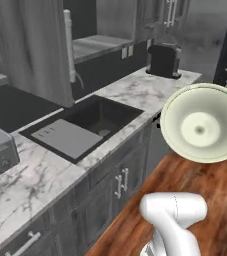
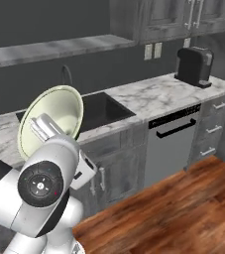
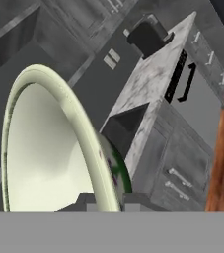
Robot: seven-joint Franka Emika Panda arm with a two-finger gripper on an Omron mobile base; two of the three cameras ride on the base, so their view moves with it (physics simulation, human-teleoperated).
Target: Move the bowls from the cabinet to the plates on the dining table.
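White marble-look desk [image 1: 135,92] with grey veining, dark built-in sink [image 1: 85,127] mid-span: this is sink counter, not dining table. Black coffee machine [image 1: 163,60] at desk far corner. Wood-plank floor [image 2: 183,203] beside dark drawer fronts. Pale cream-green glazed bowl [image 1: 201,122], flared rim, tipped on edge, carried in air above floor off desk front edge. Claw [image 3: 106,200] clamped tight on bowl rim. Judgement: transit step; keep grip firm, level bowl before setting on plate.

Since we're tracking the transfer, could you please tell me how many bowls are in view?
1: the bowl is tilted on edge, held in the gripper beside the sink counter. Others may be out of view.
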